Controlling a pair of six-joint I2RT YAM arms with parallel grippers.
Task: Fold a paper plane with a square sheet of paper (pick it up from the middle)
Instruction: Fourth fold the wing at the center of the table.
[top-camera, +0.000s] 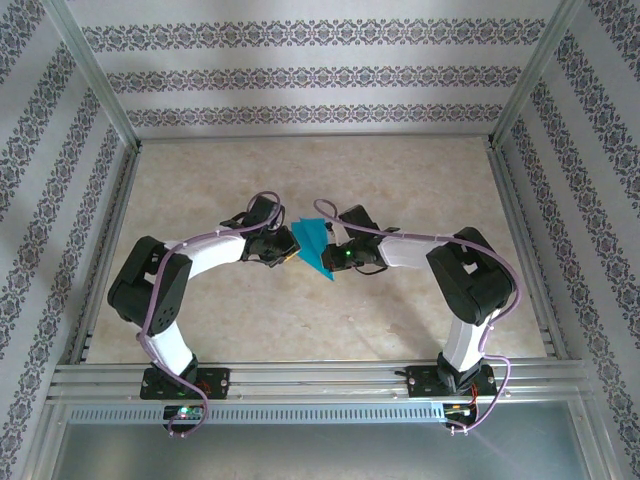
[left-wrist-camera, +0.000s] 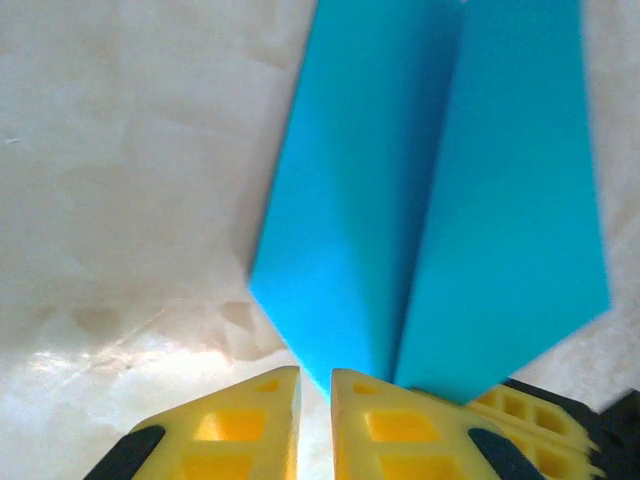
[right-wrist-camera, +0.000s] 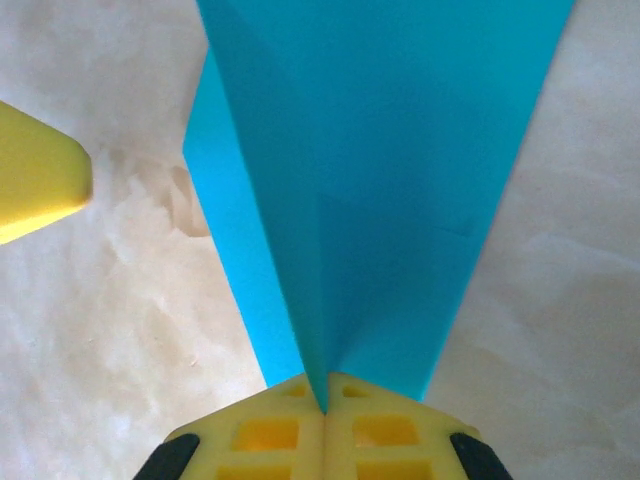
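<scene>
Yellow fingertips (right-wrist-camera: 290, 395) of the right end effector (right-wrist-camera: 325, 405) are pressed together on the paper plane (right-wrist-camera: 400, 180), clamping it at its centre crease. The left end effector (left-wrist-camera: 315, 390) meets it from the other side, its fingers almost together with nothing between them. The plane lies on the table between the two. It already has a narrow pointed dart shape with flaps either side, so I judge the main folds done. Sharpening the wings looks left.
</scene>
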